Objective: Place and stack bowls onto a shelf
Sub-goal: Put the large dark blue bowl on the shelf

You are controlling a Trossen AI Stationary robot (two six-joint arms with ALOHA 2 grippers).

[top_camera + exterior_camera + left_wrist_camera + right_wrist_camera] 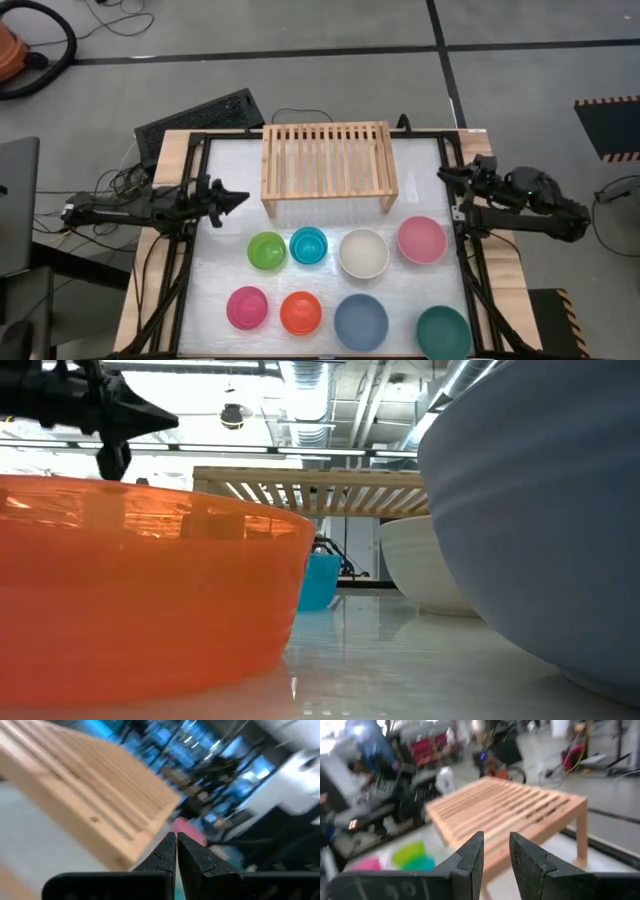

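Note:
The light-wood slatted shelf [328, 165] stands on its side legs at the table's far middle, with nothing on its top. Eight bowls sit upright on the table in two rows. The far row holds green [267, 250], cyan [308, 245], cream [363, 253] and light pink [421, 240]. The near row holds magenta [247, 308], orange [301, 313], slate blue [361, 322] and teal green [443, 333]. My left gripper [240, 197] hovers shut, left of the shelf. My right gripper [443, 176] hovers right of the shelf, its fingers a little apart [496, 842].
A black frame [190, 240] runs along the table's left and right sides. A dark panel [200, 120] lies off the far-left corner. In the low view the orange bowl [150, 580] and slate blue bowl [540, 510] fill the foreground. Bare table lies between shelf and bowls.

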